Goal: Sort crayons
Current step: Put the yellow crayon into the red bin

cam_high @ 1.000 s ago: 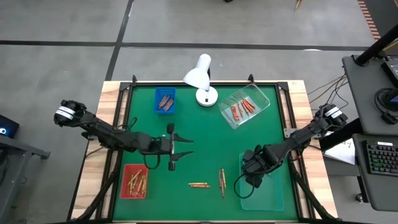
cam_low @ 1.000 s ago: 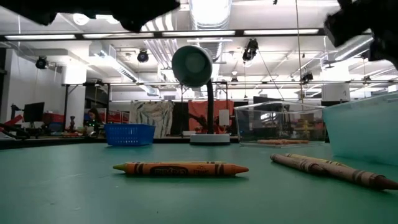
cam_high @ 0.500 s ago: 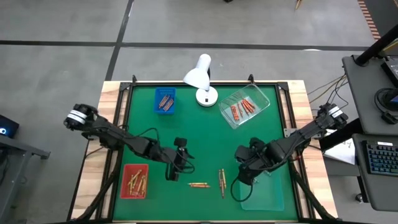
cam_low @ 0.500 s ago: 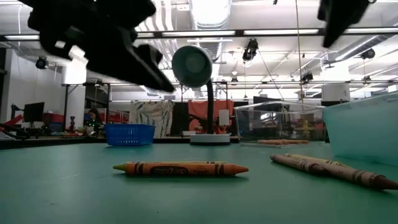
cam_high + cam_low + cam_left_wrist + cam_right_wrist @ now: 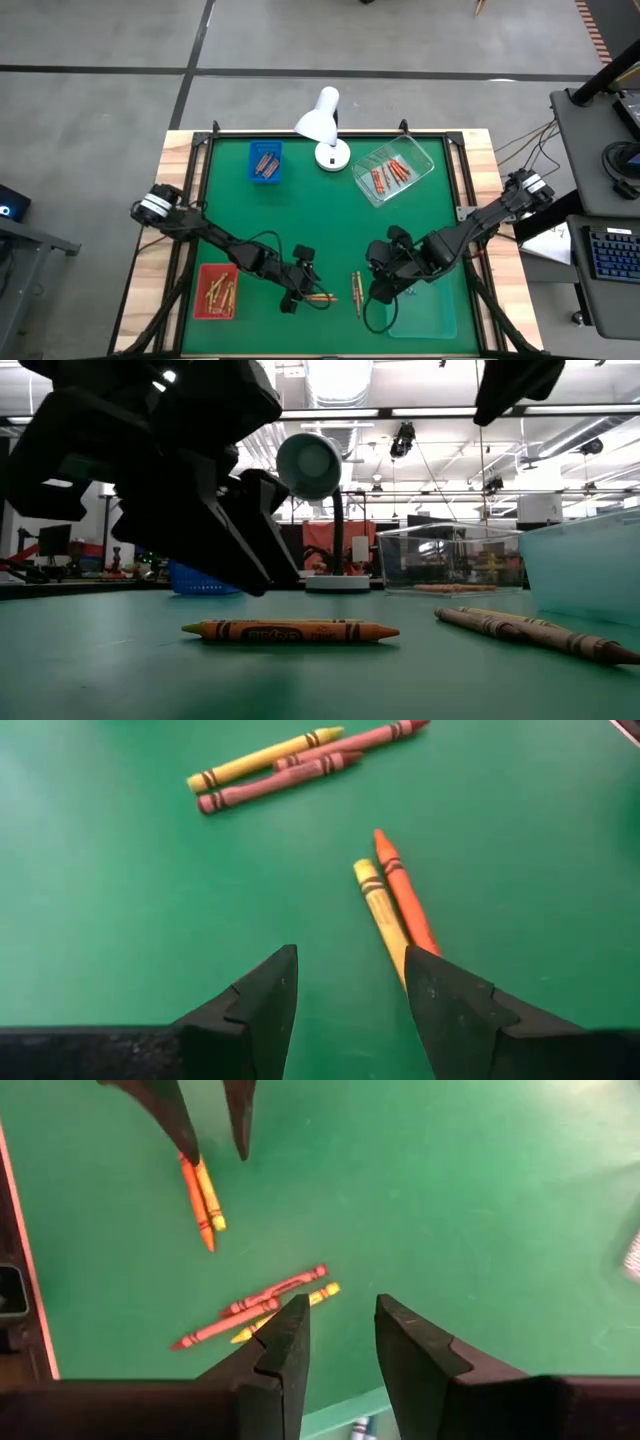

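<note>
1. Your left tool (image 5: 300,292) sits low over the green bench (image 5: 330,210), close to the front edge and a little left of its middle, fingers (image 5: 262,1005) spread with nothing between them.
2. Just beyond those fingers lie 2 crayons side by side and touching: an orange crayon (image 5: 404,892) and a yellow crayon (image 5: 380,910). In the left wrist view 1 finger stands right beside the yellow one; you cannot tell whether it touches.
3. The same pair shows in the low view as a single orange-yellow stick (image 5: 290,631) lying flat on the bench.
4. A second group of 3 crayons (image 5: 300,765) lies a little to the right along the front edge: 2 reddish-brown and 1 yellow, bunched together lengthwise.
5. Your right tool (image 5: 378,284) hangs above the bench right of that group, near the front edge; its fingers (image 5: 285,1345) are parted and grip nothing.
6. A red tray (image 5: 216,291) at the front-left corner holds yellow-gold crayons.
7. A blue tray (image 5: 265,163) near the back edge holds orange-brown crayons.
8. A clear tray (image 5: 393,171), back-right of centre, holds red crayons.
9. A pale blue tray (image 5: 425,305) sits at the front-right corner.
10. A white lamp (image 5: 324,125) stands at the middle of the back edge.
</note>
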You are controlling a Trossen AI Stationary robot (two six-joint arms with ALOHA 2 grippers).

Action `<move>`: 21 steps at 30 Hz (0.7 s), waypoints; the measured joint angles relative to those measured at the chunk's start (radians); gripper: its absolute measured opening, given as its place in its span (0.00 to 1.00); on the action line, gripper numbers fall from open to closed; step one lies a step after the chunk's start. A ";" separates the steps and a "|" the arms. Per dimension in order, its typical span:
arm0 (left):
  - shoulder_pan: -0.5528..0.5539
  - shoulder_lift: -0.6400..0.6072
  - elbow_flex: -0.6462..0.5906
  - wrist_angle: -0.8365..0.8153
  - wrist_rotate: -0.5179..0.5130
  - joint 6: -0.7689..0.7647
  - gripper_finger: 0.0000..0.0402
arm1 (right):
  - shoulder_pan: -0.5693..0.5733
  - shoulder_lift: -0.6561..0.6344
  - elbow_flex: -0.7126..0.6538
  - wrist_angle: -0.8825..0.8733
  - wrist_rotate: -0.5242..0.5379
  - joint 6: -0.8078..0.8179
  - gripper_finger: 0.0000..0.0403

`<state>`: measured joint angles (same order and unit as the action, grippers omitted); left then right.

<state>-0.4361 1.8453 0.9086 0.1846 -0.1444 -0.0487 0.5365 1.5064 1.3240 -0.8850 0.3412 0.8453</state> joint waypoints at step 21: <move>-0.017 0.108 0.018 0.113 -0.056 -0.101 0.40 | 0.101 0.157 0.000 0.082 0.000 0.027 0.24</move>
<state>-0.4534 1.9528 0.9263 0.2973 -0.2005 -0.1500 0.6373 1.6630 1.3239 -0.8027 0.3408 0.8726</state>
